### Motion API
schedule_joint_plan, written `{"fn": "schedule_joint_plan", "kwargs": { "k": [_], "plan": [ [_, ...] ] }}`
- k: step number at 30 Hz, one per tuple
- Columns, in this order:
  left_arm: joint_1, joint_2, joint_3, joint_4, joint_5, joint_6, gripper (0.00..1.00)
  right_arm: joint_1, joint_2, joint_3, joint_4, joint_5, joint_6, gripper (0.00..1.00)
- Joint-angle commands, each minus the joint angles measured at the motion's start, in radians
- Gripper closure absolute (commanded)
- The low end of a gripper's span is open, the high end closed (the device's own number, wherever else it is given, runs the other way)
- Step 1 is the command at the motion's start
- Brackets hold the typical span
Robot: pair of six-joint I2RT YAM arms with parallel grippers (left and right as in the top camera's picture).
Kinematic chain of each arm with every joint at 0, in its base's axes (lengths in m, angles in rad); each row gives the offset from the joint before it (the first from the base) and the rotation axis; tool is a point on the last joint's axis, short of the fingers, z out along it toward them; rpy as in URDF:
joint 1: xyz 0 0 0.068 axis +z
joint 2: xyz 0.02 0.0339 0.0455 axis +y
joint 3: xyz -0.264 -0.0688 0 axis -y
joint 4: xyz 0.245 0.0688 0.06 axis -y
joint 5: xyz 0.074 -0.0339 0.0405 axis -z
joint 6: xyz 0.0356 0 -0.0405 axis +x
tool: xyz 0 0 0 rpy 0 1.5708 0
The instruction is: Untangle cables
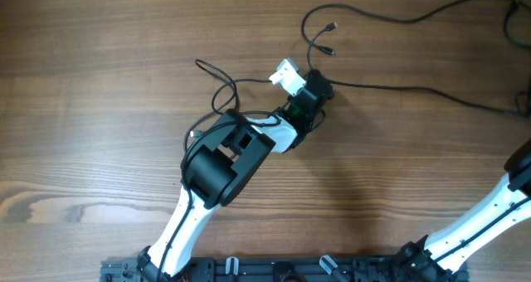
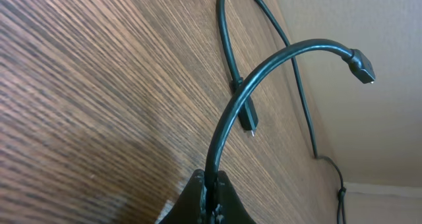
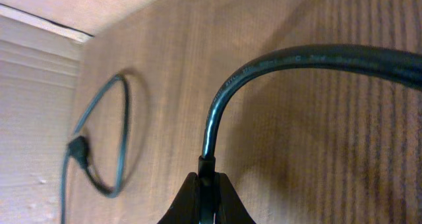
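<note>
**A:** Cords: where are they?

**B:** Mostly on the table [image 1: 99, 108]. Overhead, a thin cord [image 1: 216, 69] curls at the left and passes under the left arm [image 1: 224, 158]. A looped cord [image 2: 222, 33] lies flat ahead of the left claw [image 2: 210, 184], and its flat plug [image 2: 248, 117] rests on the wood.

**A:** And that claw?

**B:** It is pressed together on the arched cord [image 2: 264, 58]. That cord rises from between the fingers and bends over the looped cord. It ends in a raised plug [image 2: 361, 66] that is off the table.

**A:** Where does the rest of it go?

**B:** Overhead, a black line leaves the left claw and runs right, toward the table's right edge.

**A:** Right claw?

**B:** The right claw [image 3: 208, 184] is pinching the thick cord [image 3: 316, 53] at a collar just above the fingertips. The cord climbs, then bends away to the right above the wood. There is print on its jacket, too small to read.

**A:** Is it the same cord the left one holds?

**B:** Cannot tell.

**A:** Anything near it?

**B:** A far loop [image 3: 124, 118] lies on the table to the left, close to the table's edge, with a far plug [image 3: 79, 148] on it. It is well apart from the claw.

**A:** And the right arm overhead?

**B:** The right arm [image 1: 481, 224] comes up from the lower right and leaves the view at the right edge.
</note>
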Motion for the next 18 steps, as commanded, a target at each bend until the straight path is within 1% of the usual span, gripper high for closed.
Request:
{"fn": "schedule_joint_plan", "kwargs": {
  "k": [1, 5, 8, 16, 17, 18],
  "plan": [
    [-0.003, 0.064, 0.016, -0.001, -0.008, -0.035, 0.96, -0.005, 0.053, 0.005, 0.024, 0.042, 0.004, 0.96],
    [-0.004, 0.068, 0.017, 0.0, -0.005, -0.036, 0.96, -0.005, 0.054, 0.005, 0.046, 0.07, 0.004, 0.96],
    [-0.006, 0.068, 0.017, -0.037, -0.006, -0.036, 0.96, -0.005, 0.054, 0.005, 0.05, 0.093, 0.004, 0.96],
    [-0.007, 0.068, 0.017, -0.073, -0.005, -0.033, 0.96, -0.01, 0.054, 0.005, 0.063, 0.086, 0.004, 0.96],
    [-0.007, 0.068, 0.017, -0.069, 0.003, -0.033, 0.87, -0.01, 0.054, 0.005, 0.063, 0.078, 0.005, 0.87],
    [-0.006, 0.068, 0.017, -0.066, 0.018, -0.033, 0.85, -0.011, 0.054, 0.005, 0.065, 0.069, 0.005, 0.81]
  ]
}}
